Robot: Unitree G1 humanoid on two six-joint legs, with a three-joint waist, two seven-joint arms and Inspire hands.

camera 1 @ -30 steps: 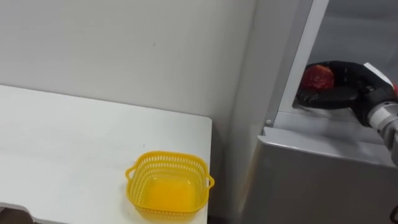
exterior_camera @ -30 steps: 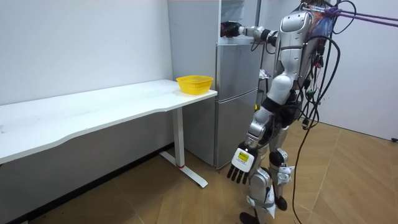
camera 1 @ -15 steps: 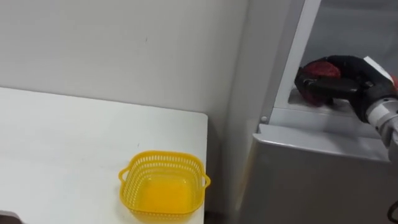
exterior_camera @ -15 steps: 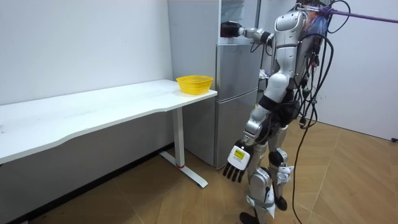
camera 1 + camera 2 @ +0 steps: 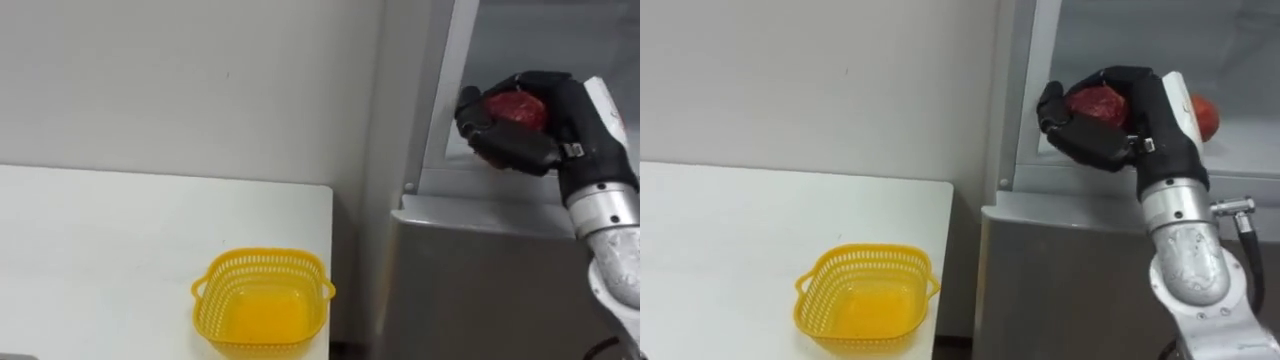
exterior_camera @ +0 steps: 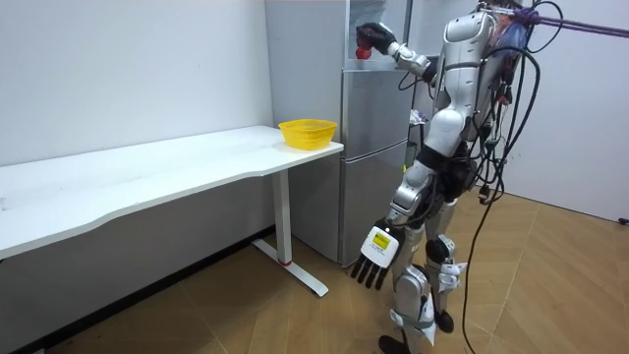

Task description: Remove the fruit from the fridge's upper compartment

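In the left eye view the right hand (image 5: 522, 147) enters from the right on a forearm that rises steeply from the lower right corner. The wrist is bent so the palm faces the view's left. Its dark fingers and thumb are curled tightly round a red fruit (image 5: 515, 108), which sits in the grip in the air. It is just in front of the open upper fridge compartment (image 5: 470, 60) and above the top edge of the grey lower door (image 5: 480, 280). A yellow basket (image 5: 262, 305) stands near the right end of the white table (image 5: 100, 240), well apart from the hand and lower down. In the room view the robot stands upright on the wooden floor before the fridge, beside the table's end. Its right arm is stretched forward and upward, with the hand and fruit at about shoulder height by the compartment's opening. The left hand (image 6: 374, 258) hangs beside the thigh with its fingers straight and pointing down, holding nothing. In the right eye view the fingers and thumb wrap the fruit from above, below and the side, and it shows in the gap between them. Another red-orange fruit (image 5: 1205, 116) lies inside the compartment, partly hidden behind the wrist.
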